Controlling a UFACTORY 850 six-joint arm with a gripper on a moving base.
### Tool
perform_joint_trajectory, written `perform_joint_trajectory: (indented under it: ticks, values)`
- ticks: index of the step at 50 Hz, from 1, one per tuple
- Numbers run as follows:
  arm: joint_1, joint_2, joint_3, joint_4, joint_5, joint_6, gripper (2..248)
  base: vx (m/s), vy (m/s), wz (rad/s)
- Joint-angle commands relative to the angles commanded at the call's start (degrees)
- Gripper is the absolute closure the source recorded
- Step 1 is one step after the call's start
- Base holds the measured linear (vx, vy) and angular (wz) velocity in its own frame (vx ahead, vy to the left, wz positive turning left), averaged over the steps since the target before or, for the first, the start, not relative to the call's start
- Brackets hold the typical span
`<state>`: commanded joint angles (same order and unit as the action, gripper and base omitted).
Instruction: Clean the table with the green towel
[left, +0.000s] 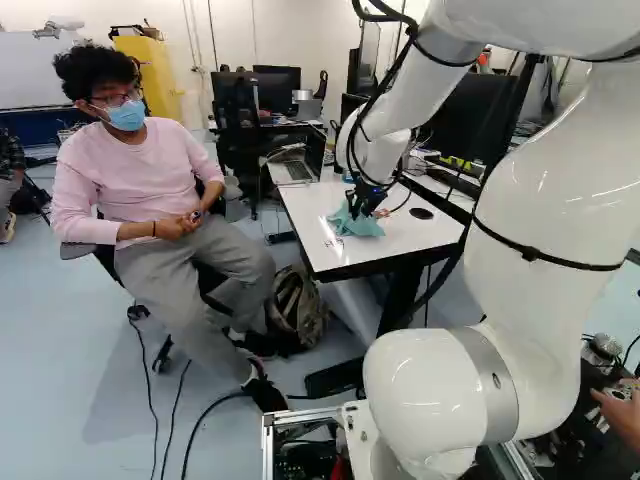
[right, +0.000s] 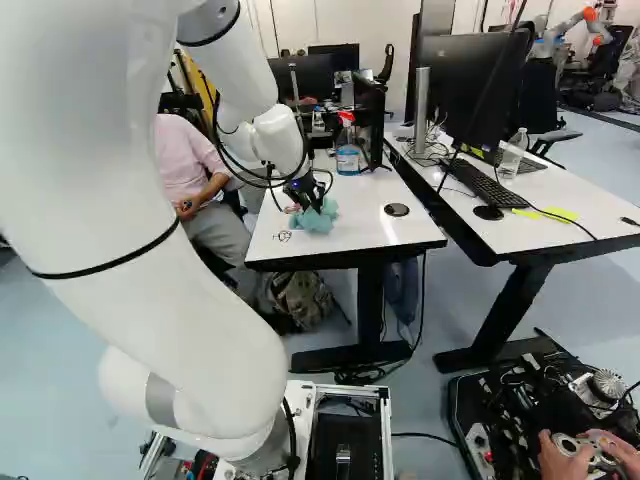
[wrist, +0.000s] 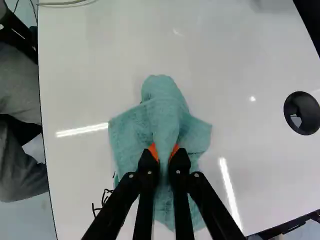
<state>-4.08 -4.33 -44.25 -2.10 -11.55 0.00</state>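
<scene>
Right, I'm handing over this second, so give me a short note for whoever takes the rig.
Gripper: jaws closed on the bunched green towel.
Towel: on the white table, its edges spread out around the jaws.
Done: towel gripped and down on the surface.
Left: black scribble just beside the towel, not wiped off; probably sweep there next.
Also on the table: spray bottle, farther back.

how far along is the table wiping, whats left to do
Already done: the green towel has been picked up by the gripper and is at the white table. In hand: its bunched middle is pinched between the orange pads, edges spread on the tabletop. Left: black scribble marks show beside the towel, so wiping them off seems to remain.
</scene>
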Motion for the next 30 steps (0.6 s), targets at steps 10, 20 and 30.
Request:
perform_joint_trajectory:
  ticks: [10, 20, 30]
  values:
    - [0.0, 0.0, 0.0, 0.0, 0.0, 0.0, 211, 0.000, 0.000, 0.000]
    - [0.0, 0.0, 0.0, 0.0, -0.6, 0.0, 211, 0.000, 0.000, 0.000]
    - [0.0, 0.0, 0.0, 0.0, -1.3, 0.0, 211, 0.000, 0.000, 0.000]
